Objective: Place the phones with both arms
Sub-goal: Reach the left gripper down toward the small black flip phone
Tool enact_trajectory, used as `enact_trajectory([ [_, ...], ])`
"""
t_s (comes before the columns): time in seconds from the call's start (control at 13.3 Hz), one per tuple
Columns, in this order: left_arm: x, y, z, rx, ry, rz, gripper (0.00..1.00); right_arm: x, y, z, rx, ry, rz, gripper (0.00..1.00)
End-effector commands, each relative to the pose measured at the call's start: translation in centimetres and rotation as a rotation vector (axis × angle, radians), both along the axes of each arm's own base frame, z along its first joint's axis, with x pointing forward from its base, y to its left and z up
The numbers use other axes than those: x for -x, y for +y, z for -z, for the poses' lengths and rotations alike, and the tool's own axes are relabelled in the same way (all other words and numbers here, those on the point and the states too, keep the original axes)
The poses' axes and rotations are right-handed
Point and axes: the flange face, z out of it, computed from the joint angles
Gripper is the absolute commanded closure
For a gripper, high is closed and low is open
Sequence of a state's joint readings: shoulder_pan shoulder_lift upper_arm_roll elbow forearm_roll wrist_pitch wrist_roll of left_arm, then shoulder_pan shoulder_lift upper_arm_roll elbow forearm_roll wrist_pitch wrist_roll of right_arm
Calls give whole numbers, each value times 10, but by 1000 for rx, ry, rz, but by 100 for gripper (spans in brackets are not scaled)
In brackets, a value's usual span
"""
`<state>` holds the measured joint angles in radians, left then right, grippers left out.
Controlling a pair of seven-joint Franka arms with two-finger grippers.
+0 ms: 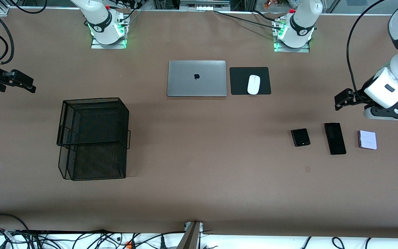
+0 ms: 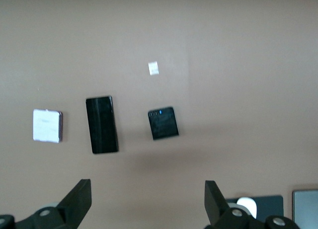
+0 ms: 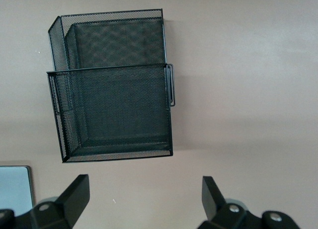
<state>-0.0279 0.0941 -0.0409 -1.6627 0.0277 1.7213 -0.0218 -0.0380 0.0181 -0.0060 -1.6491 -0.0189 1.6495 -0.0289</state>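
Three phones lie in a row at the left arm's end of the table: a small squarish black one [image 1: 300,137], a long slim black slab [image 1: 335,138] and a pale lilac-white one [image 1: 367,139]. The left wrist view shows all three: black one [image 2: 163,123], slab [image 2: 102,124], lilac one [image 2: 47,125]. My left gripper [image 1: 342,99] [image 2: 148,199] is open and empty, up over bare table beside the row. My right gripper [image 1: 26,84] [image 3: 144,196] is open and empty, up over bare table beside the mesh rack.
A black two-tier wire mesh rack [image 1: 92,100] [image 3: 114,67] stands toward the right arm's end. A closed silver laptop [image 1: 197,78] and a white mouse [image 1: 253,84] on a black pad [image 1: 240,81] lie near the bases. A small pale mark [image 2: 153,68] is on the table.
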Motion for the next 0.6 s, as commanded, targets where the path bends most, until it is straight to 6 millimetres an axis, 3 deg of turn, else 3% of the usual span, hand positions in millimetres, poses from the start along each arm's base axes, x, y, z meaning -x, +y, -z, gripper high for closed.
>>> enact_trajectory([
  [0.0,-10,-32,46,-17,124,61,0,2,-4,-2,-17,-11,-10,0],
  [0.15,-26,-36,103,-20,196,66,0,2,-4,-2,-17,-11,-10,0],
  [0.53,-49,-28,210,-35,205,-55,0,2,-4,-2,-17,-11,-10,0],
])
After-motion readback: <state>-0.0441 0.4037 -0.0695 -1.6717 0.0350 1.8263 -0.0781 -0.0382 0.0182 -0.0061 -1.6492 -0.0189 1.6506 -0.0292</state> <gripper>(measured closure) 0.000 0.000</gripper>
